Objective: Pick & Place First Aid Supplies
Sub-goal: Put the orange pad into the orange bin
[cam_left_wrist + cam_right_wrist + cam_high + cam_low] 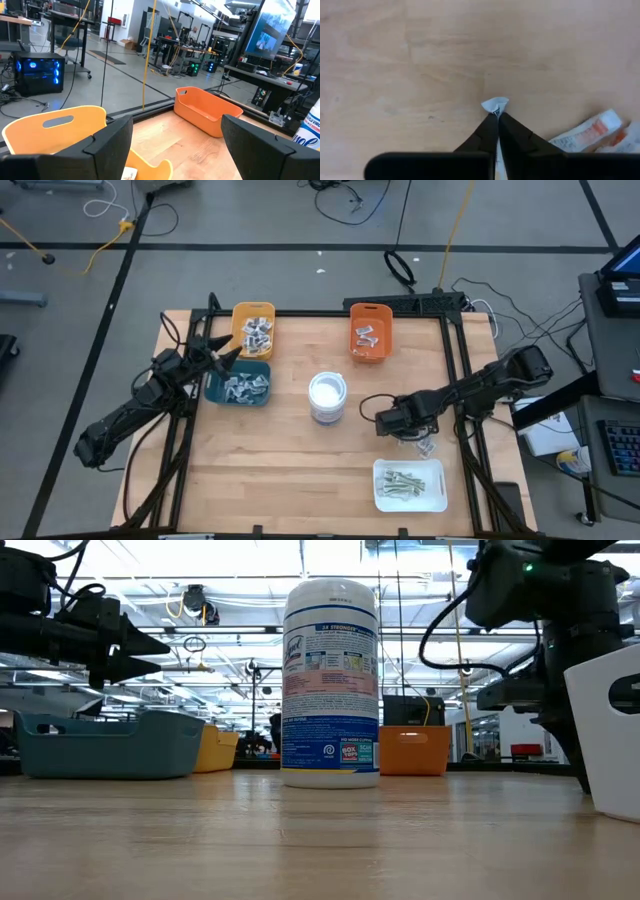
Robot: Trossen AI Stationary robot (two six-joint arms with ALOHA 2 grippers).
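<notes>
Wood table [300,470]: wipes canister [331,680] label reads "2X STRONGER".

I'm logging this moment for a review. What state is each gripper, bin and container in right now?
Right gripper: shut on a small white packet, down at the table.
Left gripper: open, empty, over the teal bin.
Yellow bin: holds packets.
Teal bin: holds packets.
Orange bin: holds a few packets.
White tray: holds pale strips.
Wipes canister: upright, lid closed.
</notes>
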